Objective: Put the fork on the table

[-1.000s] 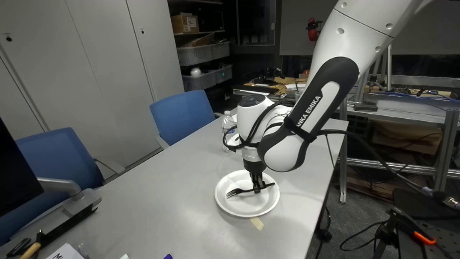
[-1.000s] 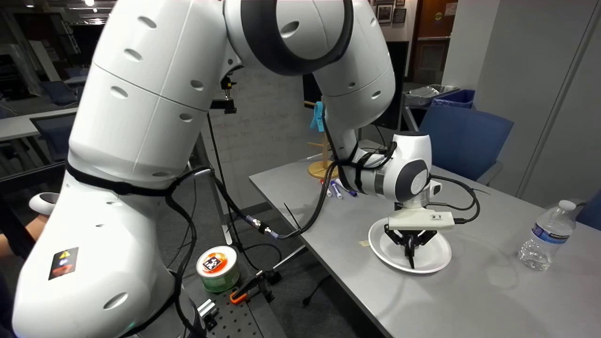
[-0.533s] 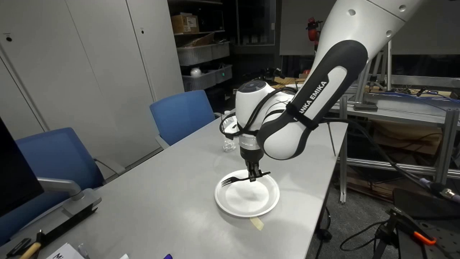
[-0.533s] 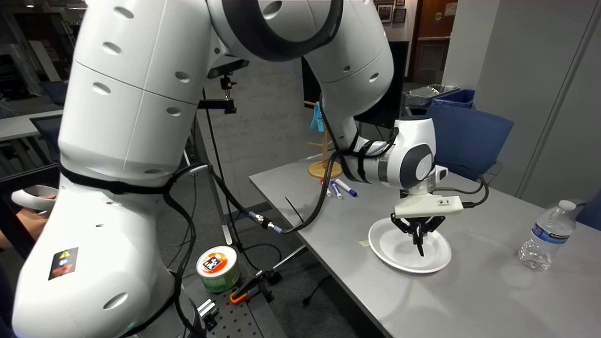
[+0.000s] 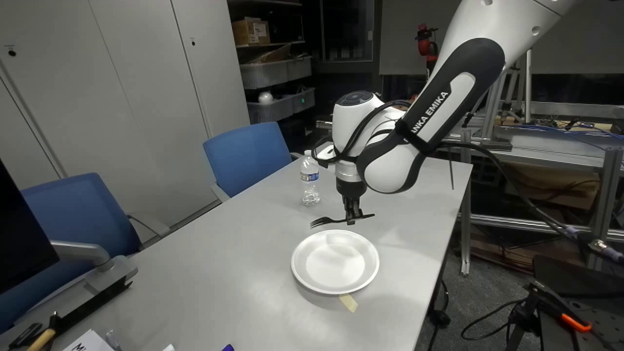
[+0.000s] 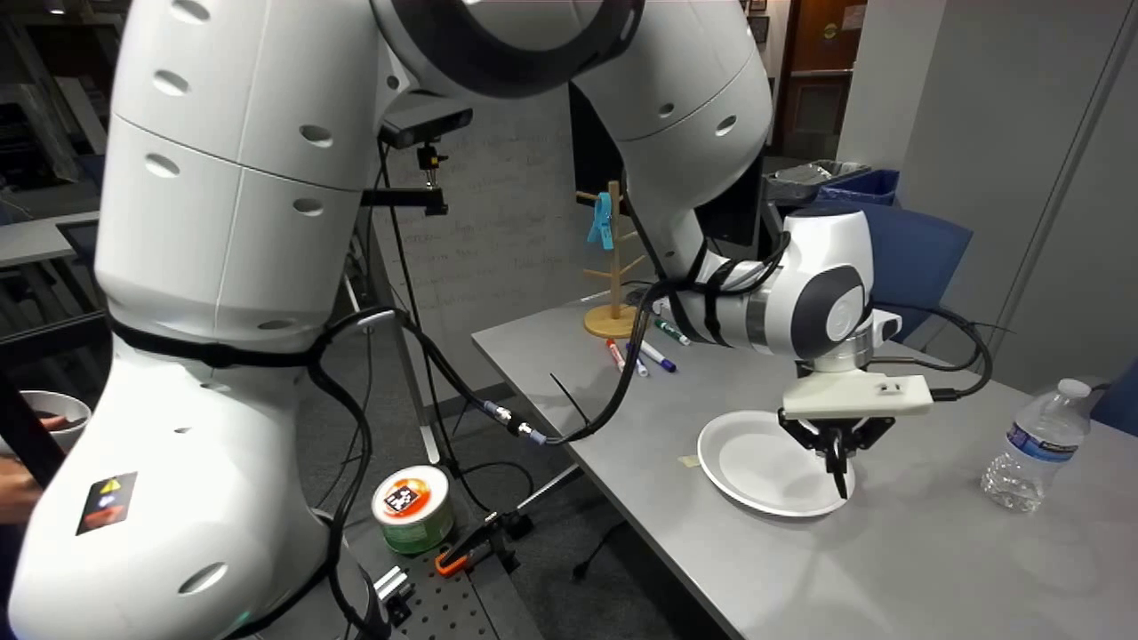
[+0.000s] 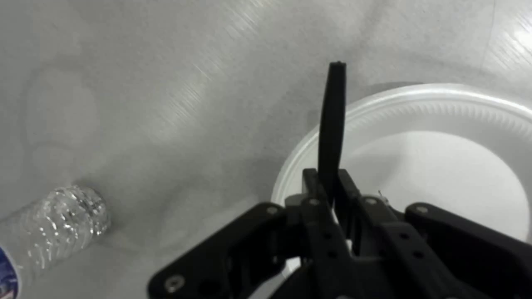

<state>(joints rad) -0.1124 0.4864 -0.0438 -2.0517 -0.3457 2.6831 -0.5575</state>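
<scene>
A thin black fork (image 5: 327,221) hangs level in the air above the light grey table (image 5: 219,273), its tines pointing to the left in that exterior view. My gripper (image 5: 351,222) points down and is shut on the fork's handle. From the wrist, the handle (image 7: 331,120) sticks out between the two fingertips, while the tines are hidden behind the jaws. The white round plate (image 5: 336,263) holds nothing; in an exterior view the gripper (image 6: 837,449) is over the plate's rim on the side toward the bottle. There the fork is seen nearly end-on.
A clear water bottle (image 6: 1036,449) stands on the table, to the left in the wrist view. Markers (image 6: 653,356) and a wooden stand (image 6: 612,316) are at the table's far end. A monitor (image 5: 22,229) is at the side, and blue chairs (image 5: 248,156) line one edge.
The gripper has risen from the plate with the fork held, lifting it off the plate's surface. It has then shifted toward the plate's bottle-side rim.
</scene>
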